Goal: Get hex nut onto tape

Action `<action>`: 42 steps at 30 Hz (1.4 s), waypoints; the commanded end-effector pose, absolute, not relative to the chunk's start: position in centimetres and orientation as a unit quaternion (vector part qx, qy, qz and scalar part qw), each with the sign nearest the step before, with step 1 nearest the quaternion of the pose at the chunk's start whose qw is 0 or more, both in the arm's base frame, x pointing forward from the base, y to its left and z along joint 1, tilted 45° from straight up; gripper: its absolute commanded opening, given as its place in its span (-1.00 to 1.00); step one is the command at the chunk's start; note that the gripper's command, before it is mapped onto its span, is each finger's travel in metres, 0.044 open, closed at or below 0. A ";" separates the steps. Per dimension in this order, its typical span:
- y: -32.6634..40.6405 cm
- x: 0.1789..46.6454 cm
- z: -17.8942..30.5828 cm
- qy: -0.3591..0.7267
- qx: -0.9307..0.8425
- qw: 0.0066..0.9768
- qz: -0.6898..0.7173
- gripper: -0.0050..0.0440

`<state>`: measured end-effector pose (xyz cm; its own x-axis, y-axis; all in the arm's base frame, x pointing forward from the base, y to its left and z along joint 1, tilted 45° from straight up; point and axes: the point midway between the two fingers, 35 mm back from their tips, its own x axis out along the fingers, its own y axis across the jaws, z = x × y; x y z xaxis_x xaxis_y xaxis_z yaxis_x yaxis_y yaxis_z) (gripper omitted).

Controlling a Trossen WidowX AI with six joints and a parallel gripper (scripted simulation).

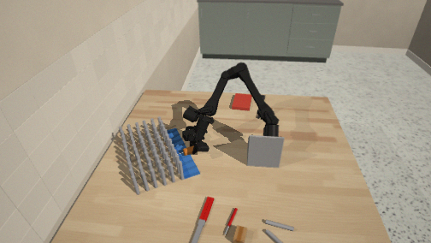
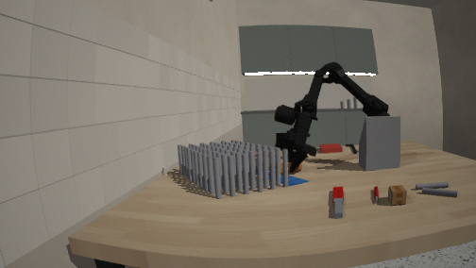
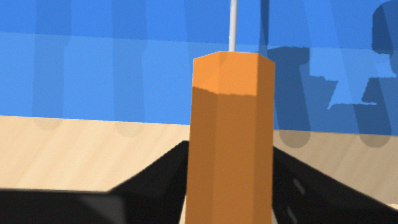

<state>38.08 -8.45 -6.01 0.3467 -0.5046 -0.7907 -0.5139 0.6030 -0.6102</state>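
Nearest edge of the worktop: a red-handled tool piece, a smaller red-handled one, a small brown block and two loose grey rods, all lying flat, well apart from the arm.

Mid-worktop, wall side: standing spacers, grey posts in a tight upright grid. Just beside the grid, on the arm's side, lies the strip of tape, blue, flat, partly behind the outer row of posts.

Hook pick: orange-brown faceted handle clamped between the fingers of the tool; thin metal shaft runs from the handle's end out over the tape, and its hooked tip is cut off at the top of the wrist view.

Arm: rises from behind a grey box, folds at a high elbow, then drops steeply so the wrist points down and toward the spacers, tool low over the tape's edge.

Hex nut: cannot be made out in any view; the posts hide whatever lies among them.

Farther back: a red flat block on the worktop, then a grey-green cabinet against the far wall.
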 end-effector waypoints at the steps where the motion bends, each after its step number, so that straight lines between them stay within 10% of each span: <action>1: -8.5 38.1 -4.9 0.559 -0.446 0.699 0.001 -1.00; 42: -10.5 33.3 -3.1 0.560 -0.447 0.698 0.001 -1.00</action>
